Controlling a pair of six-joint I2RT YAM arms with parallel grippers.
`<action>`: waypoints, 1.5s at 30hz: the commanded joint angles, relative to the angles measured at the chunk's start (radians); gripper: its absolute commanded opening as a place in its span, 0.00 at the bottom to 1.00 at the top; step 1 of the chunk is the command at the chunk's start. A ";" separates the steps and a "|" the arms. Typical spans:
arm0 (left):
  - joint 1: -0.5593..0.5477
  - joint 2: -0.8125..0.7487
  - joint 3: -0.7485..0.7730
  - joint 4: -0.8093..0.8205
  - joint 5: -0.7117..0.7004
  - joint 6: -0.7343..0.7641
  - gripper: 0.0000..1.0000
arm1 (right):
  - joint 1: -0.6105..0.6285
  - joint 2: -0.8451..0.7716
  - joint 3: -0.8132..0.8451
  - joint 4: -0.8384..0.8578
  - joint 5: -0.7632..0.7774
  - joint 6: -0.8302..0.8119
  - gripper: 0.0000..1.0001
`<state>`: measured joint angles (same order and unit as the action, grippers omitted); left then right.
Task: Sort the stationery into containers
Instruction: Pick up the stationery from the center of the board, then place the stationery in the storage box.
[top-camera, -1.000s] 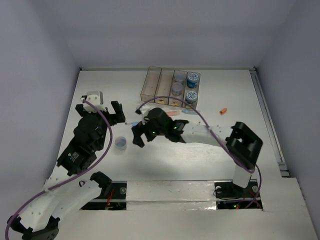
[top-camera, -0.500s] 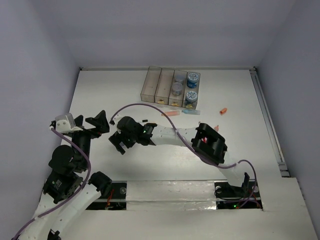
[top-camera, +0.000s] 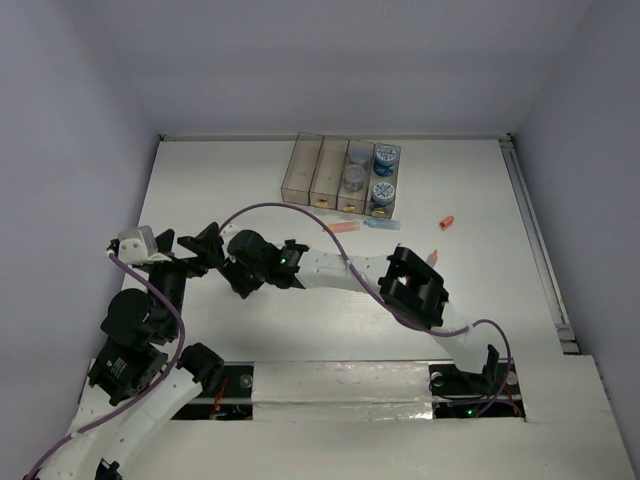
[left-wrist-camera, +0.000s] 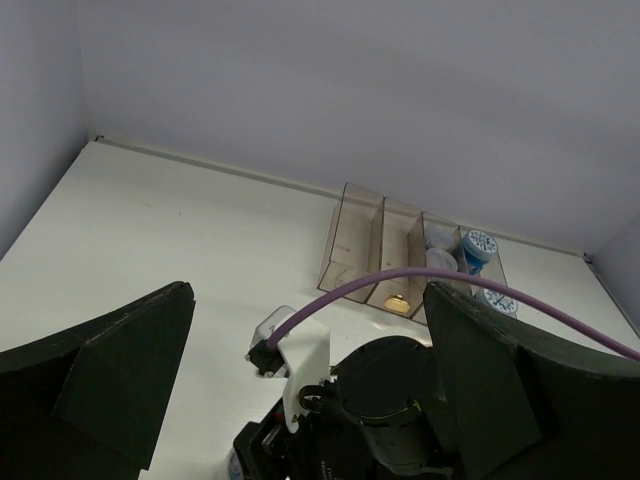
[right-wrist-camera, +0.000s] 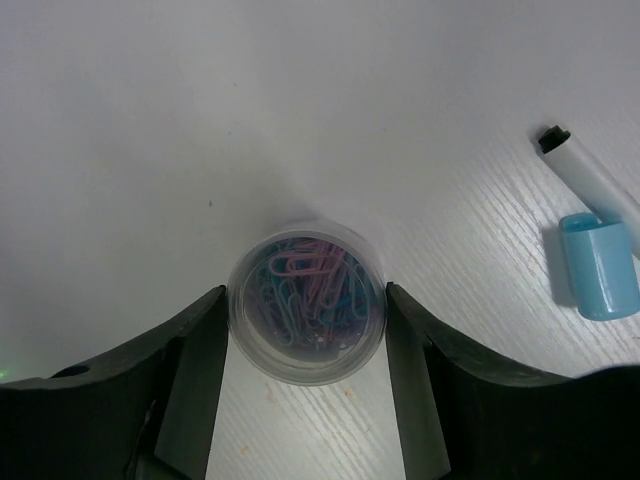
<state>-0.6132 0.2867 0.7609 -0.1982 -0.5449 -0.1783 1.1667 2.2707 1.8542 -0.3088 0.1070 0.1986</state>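
Observation:
A clear round jar (right-wrist-camera: 306, 302) full of coloured paper clips stands on the white table. My right gripper (right-wrist-camera: 306, 300) presses a finger on each side of it, shut on it. In the top view the right gripper (top-camera: 243, 280) hides the jar. My left gripper (top-camera: 190, 248) hovers just left of it, wide open and empty, its fingers (left-wrist-camera: 130, 340) framing the right wrist. The containers (top-camera: 300, 172) stand at the back; two of their bins hold blue-patterned jars (top-camera: 386, 157) and clear jars (top-camera: 352, 178).
A blue cap (right-wrist-camera: 598, 262) and a white pen (right-wrist-camera: 590, 185) lie right of the jar. Loose on the table are a pink pen (top-camera: 345, 228), a blue piece (top-camera: 381, 225), an orange piece (top-camera: 447, 221) and a red piece (top-camera: 432, 255). Purple cables arch over both arms.
My right arm swept left across the table and its jaws closed in around the clear jar. My left arm pulled back towards the left edge, still open.

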 joint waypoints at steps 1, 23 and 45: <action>0.004 0.012 -0.008 0.059 0.023 -0.006 0.99 | 0.008 -0.002 0.036 0.013 0.040 -0.007 0.36; 0.004 0.081 -0.011 0.062 0.051 0.002 0.99 | -0.449 -0.448 -0.231 0.157 0.158 -0.042 0.29; 0.032 0.169 -0.011 0.075 0.118 0.007 0.99 | -0.657 -0.269 -0.165 0.100 0.060 -0.051 0.29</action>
<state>-0.5934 0.4458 0.7586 -0.1745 -0.4427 -0.1772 0.5217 1.9987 1.6360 -0.2356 0.1890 0.1539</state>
